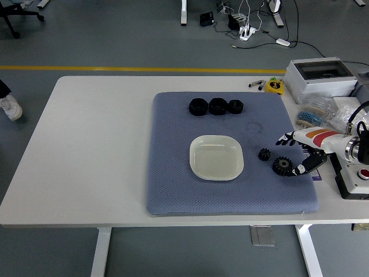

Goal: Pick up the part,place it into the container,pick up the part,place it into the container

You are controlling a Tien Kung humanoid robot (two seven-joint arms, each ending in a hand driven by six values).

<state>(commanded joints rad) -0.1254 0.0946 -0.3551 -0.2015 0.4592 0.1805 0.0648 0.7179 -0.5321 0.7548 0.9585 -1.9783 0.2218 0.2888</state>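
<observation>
Head view: one hand in sight, reaching in from the right edge over the blue mat (173, 190).
Right hand (302, 151): fingers spread, holding nothing; one fingertip near the mat's right edge, others pointing toward the gears.
Large gear (282, 166): lies flat on the mat, just to the left of the hand, close to the lower fingertip but seemingly apart from it.
Small gear (264, 154): flat on the mat, just up and left of the large gear, a little farther from the hand.
Dish (216, 157): white, empty, mid-mat, to the left of both gears.
Key relation: the large gear is the nearer part, so the hand likely needs a short reach leftward and down to close on it, then a carry farther left to the dish.
Far row: three black parts (216, 107) along the mat's back edge, well apart from the hand.
Left hand: not visible.
</observation>
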